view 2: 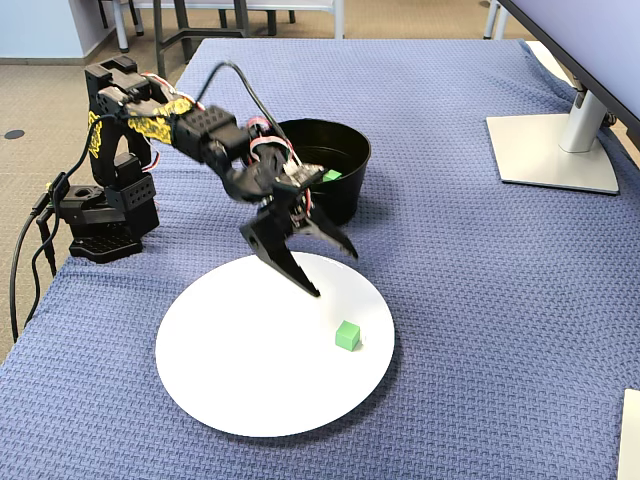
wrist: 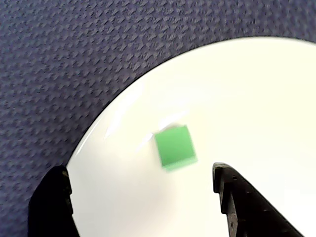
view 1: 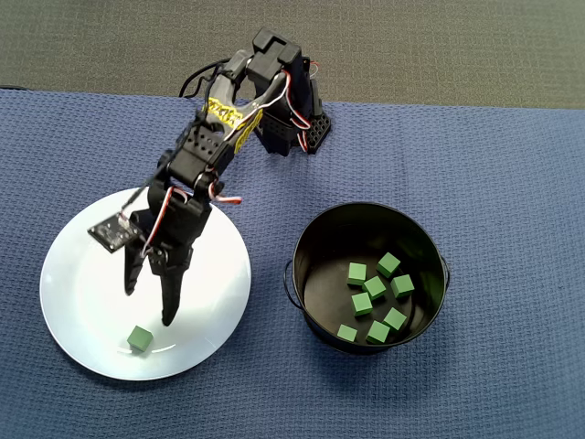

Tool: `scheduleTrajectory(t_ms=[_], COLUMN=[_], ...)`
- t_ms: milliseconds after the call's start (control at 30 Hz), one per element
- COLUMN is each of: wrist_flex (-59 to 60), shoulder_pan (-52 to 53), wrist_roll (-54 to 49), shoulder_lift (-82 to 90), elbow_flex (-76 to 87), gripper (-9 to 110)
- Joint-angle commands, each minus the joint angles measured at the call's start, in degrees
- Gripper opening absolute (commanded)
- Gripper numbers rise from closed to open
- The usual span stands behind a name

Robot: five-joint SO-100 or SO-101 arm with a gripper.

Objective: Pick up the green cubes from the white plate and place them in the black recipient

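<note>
A blue woven cloth (view 2: 470, 300) covers the table. In the fixed view a grey monitor stand (view 2: 555, 150) rests on the cloth at the far right. Beyond the table, chair legs (view 2: 180, 25) stand on tan floor (view 2: 40, 100).

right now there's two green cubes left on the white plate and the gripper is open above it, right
Not quite: only one green cube is left on the white plate, as the overhead view shows. The other eight lie in the black pot. The gripper is indeed open above the plate.
</note>
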Motion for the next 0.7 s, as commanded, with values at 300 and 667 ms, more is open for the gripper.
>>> scheduleTrajectory(t_ms=[300,667], wrist_flex=[-12.66,-17.93], shoulder_pan=[0.0,0.0], wrist_roll=[-5.71,-6.24], shoulder_lift=[-4.48,-9.76], elbow_flex=[3.16,2.9], gripper=[29,29])
